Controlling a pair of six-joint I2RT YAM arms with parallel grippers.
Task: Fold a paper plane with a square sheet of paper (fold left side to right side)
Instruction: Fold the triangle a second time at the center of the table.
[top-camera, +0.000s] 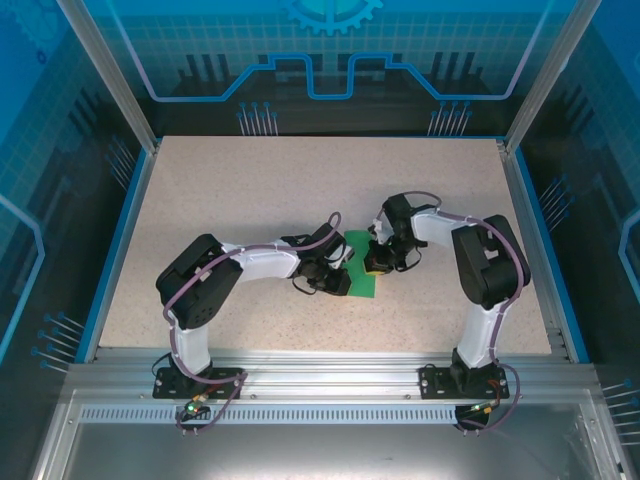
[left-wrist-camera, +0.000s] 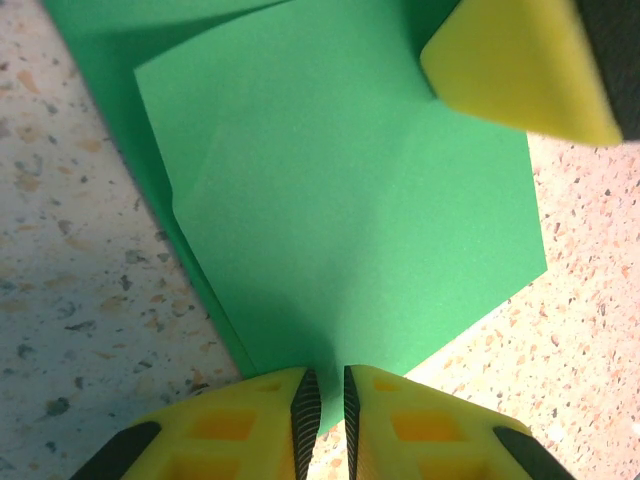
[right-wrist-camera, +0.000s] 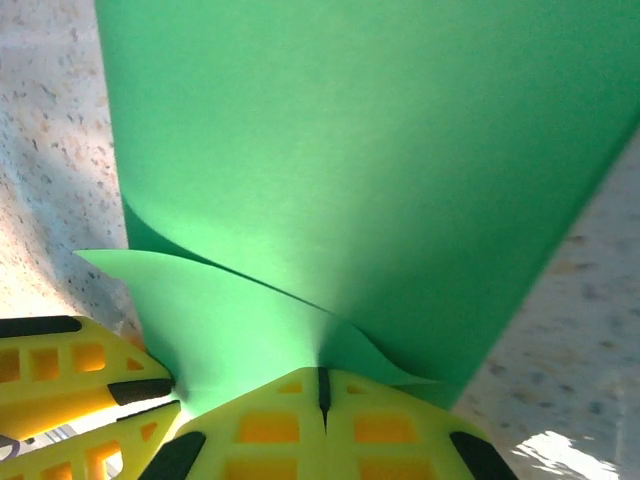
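The square sheet of paper is bright green and lies partly folded at the table's middle, between both grippers. In the left wrist view the paper shows a folded layer over a lower one. My left gripper stands at its near corner with a narrow gap between the pads, and the paper lies under that gap. My right gripper is shut on a lifted, curling flap of the paper. From above, the left gripper and right gripper nearly meet over the sheet. One yellow right fingertip rests on the paper's right edge.
The speckled table has a raised blue rim on its sides. An aluminium rail with both arm bases runs along the near edge. Both arms bend inward toward the centre.
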